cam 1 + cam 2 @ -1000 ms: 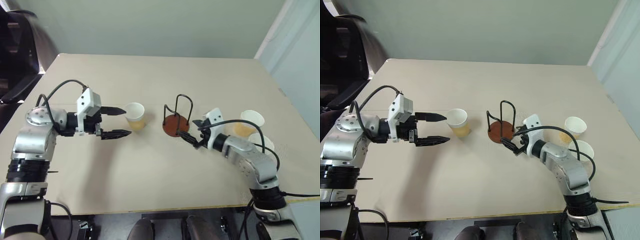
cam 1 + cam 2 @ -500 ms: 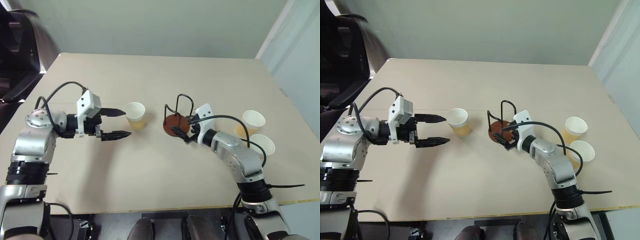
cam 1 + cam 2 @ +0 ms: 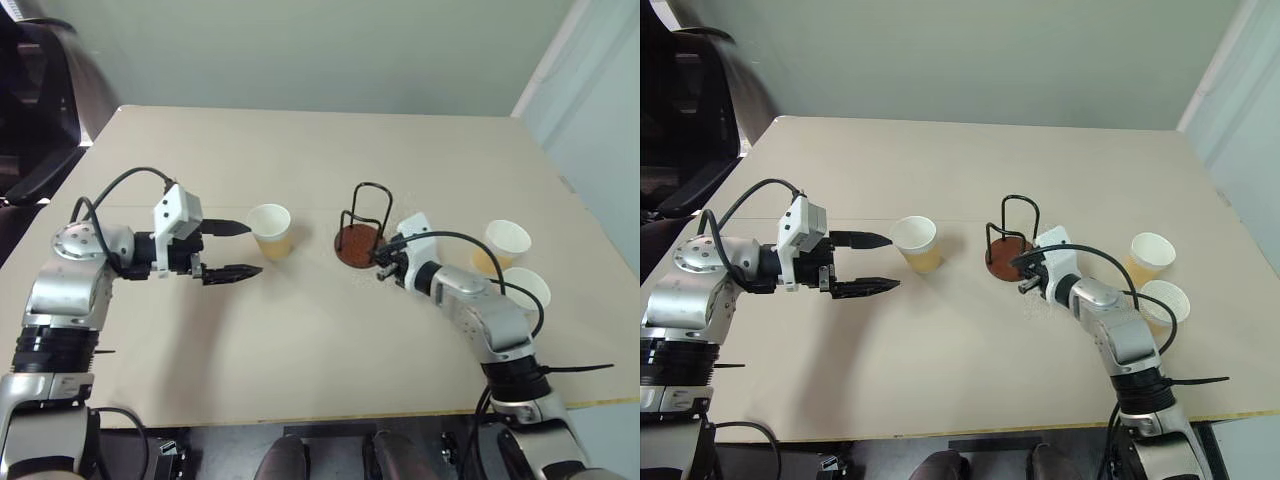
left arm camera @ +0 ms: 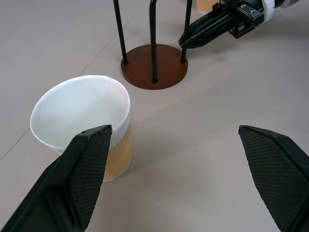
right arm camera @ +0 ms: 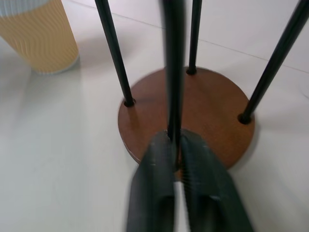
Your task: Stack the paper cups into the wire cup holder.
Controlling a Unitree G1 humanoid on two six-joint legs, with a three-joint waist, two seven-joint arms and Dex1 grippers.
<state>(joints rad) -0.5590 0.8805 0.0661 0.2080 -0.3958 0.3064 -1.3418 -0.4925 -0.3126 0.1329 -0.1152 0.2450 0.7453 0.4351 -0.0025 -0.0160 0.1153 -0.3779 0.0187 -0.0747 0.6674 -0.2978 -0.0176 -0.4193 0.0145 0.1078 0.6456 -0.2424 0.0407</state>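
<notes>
One paper cup (image 3: 270, 231) stands upright left of centre, tan outside and white inside. My left gripper (image 3: 256, 247) is open just left of it, and its fingers (image 4: 82, 169) flank the cup's near side without touching it. The wire cup holder (image 3: 360, 245), a reddish-brown disc with black wire arches, stands empty at mid-table. My right gripper (image 5: 175, 145) is shut on one wire post at the disc's near edge. Two more paper cups (image 3: 505, 240) (image 3: 527, 288) stand upright at the far right, behind my right arm.
The beige table (image 3: 300, 340) has bare room in front of and behind the holder. A dark chair (image 3: 40, 90) stands past the table's left corner. A pale wall runs along the right side.
My right gripper went from open to shut on a wire post of the holder. The holder has turned on the table and sits slightly further right. The left arm kept still.
</notes>
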